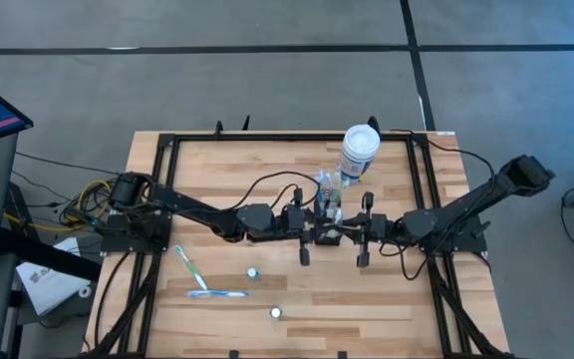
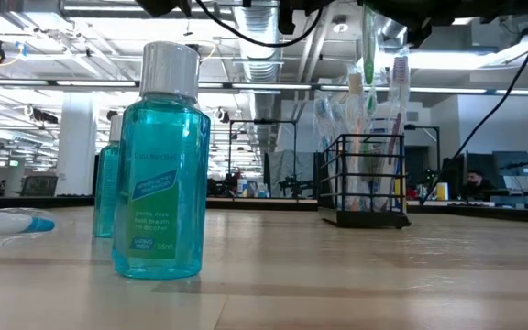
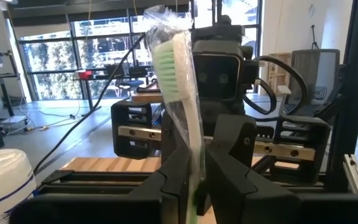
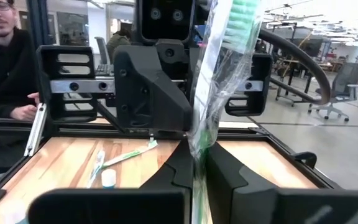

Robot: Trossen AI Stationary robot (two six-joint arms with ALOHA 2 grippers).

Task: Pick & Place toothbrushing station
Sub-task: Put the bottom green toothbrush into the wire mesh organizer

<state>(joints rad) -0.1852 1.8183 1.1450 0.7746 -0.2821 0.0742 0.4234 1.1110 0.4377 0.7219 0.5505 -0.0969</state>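
A green-bristled toothbrush in a clear wrapper [image 3: 180, 81] stands upright between my two grippers, which meet nose to nose above the table's middle. My left gripper [image 1: 324, 235] and my right gripper [image 1: 340, 235] are both shut on it; it also shows in the right wrist view [image 4: 222, 62]. The toothbrushing station [image 2: 365, 183], a black wire caddy holding several wrapped toothbrushes, stands on its base on the table just beyond the grippers, and shows in the high view [image 1: 328, 191] too. The white canister with a blue label [image 1: 360, 151] stands behind it. My left gripper pinches the wrapped toothbrush's handle [image 3: 195, 163] between its two fingers, coming level from the table's left, across the handle. The brush stands upright, head up, leaning a little. My right gripper pinches the same handle [image 4: 199, 148] between its two fingers, coming level from the table's right, across the handle. The brush rises above the fingers with its head up; its lower end is hidden by the fingers.
Two loose toothbrushes [image 1: 189, 267] [image 1: 217, 293] lie at the near left. Two small blue mouthwash bottles [image 2: 159, 165] [image 2: 108, 197] stand near the front, also in the high view [image 1: 253, 271] [image 1: 275, 312]. A person [image 4: 5, 56] sits beyond the table's edge.
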